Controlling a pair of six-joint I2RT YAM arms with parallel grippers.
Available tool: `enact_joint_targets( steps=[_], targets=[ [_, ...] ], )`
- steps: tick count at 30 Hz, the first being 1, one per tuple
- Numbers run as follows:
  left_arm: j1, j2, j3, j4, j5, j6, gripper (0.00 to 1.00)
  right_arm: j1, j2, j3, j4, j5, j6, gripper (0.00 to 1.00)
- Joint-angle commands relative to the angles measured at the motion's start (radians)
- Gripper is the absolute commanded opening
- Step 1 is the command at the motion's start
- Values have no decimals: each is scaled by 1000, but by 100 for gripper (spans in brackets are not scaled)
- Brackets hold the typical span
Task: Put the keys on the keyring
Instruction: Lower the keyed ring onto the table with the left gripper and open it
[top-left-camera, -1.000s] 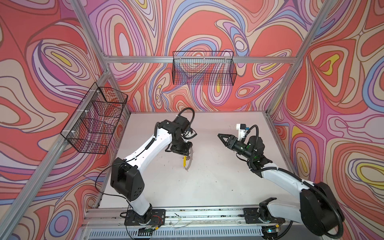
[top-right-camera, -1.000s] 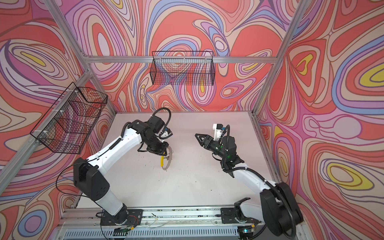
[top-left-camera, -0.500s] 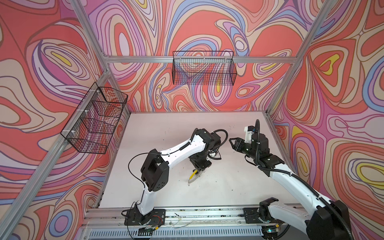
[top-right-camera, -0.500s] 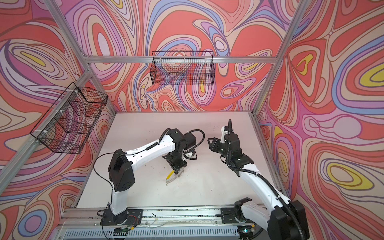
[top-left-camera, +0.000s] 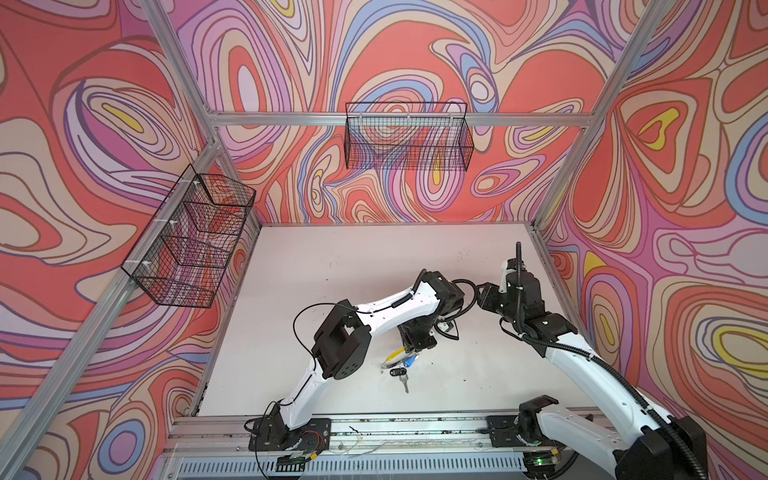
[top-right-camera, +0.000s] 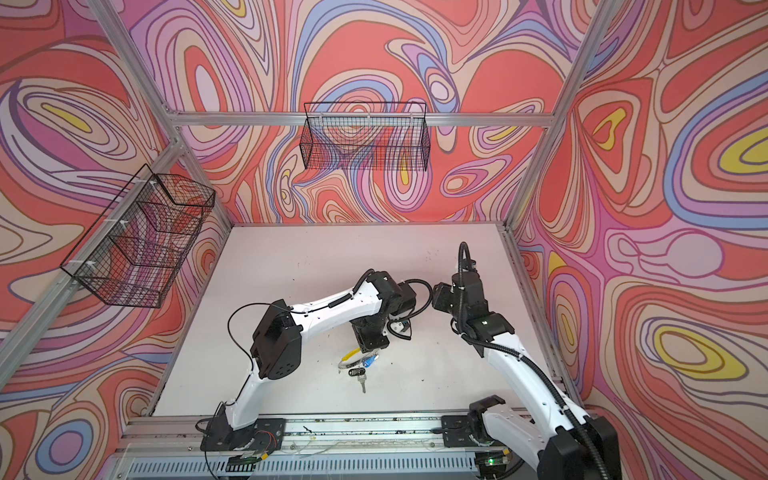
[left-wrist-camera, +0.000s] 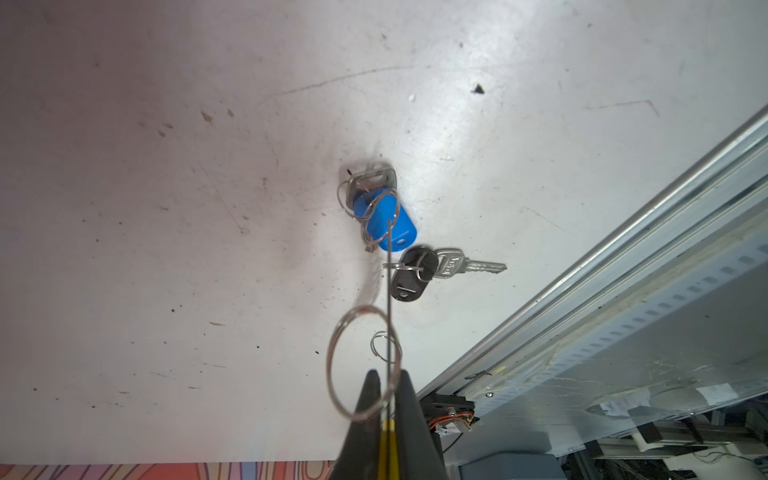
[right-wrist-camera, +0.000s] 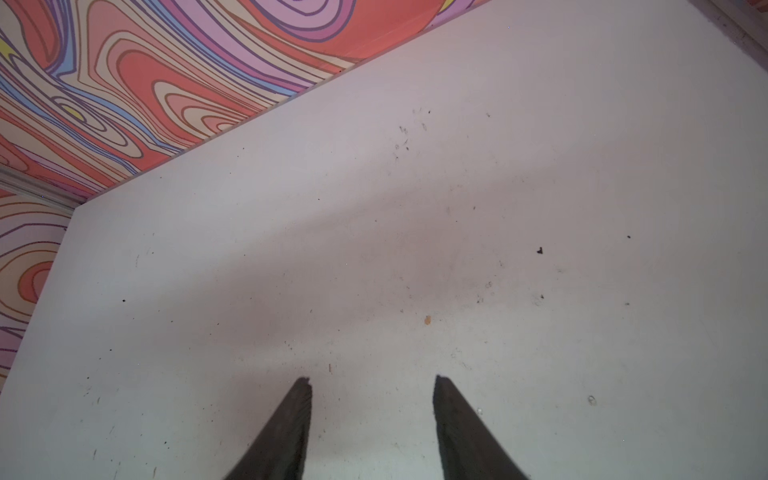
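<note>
Left gripper (left-wrist-camera: 386, 376) is clamping shut on the keyring (left-wrist-camera: 388, 316) at its yellow sleeve (left-wrist-camera: 388, 451); the ring is showing edge-on, reaching down to the white table (left-wrist-camera: 166, 208). Blue-tagged key (left-wrist-camera: 384, 224) and black-tagged key (left-wrist-camera: 415, 272) are lying at the ring's far end; threaded or not, cannot tell. Right gripper (right-wrist-camera: 372, 384) is hovering over bare table with its fingers apart, gripping nothing

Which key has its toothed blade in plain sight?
The black-tagged key; its blade lies flat on the table. The blue-tagged key shows only its head.
</note>
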Motion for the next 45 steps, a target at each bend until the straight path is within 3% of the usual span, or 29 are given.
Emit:
enact_joint_targets(
  steps=[1,8,13,24,30,36,39,43,45],
  targets=[
    [1,30,29,-52,-31,139,0,-9,10,10,-29,33,-31,50],
    [25,28,55,-55,-63,292,0,-18,54,21,-27,8,-58,50],
    [64,31,90,-55,-3,389,0,-24,91,48,-31,-2,-78,50],
    [118,121,184,-43,33,502,0,-39,118,73,-30,-7,-103,49],
    [124,181,237,-6,-68,545,0,-41,136,81,-31,-11,-110,48],
    [127,192,263,31,-99,591,0,-43,150,78,-10,-20,-112,48],
    [126,180,272,97,-150,604,8,-43,146,70,8,-30,-112,42],
    [133,175,290,170,-201,621,21,-42,115,73,11,-20,-118,41],
    [140,171,289,214,-227,633,22,-42,117,88,-6,-22,-120,43]
  ],
)
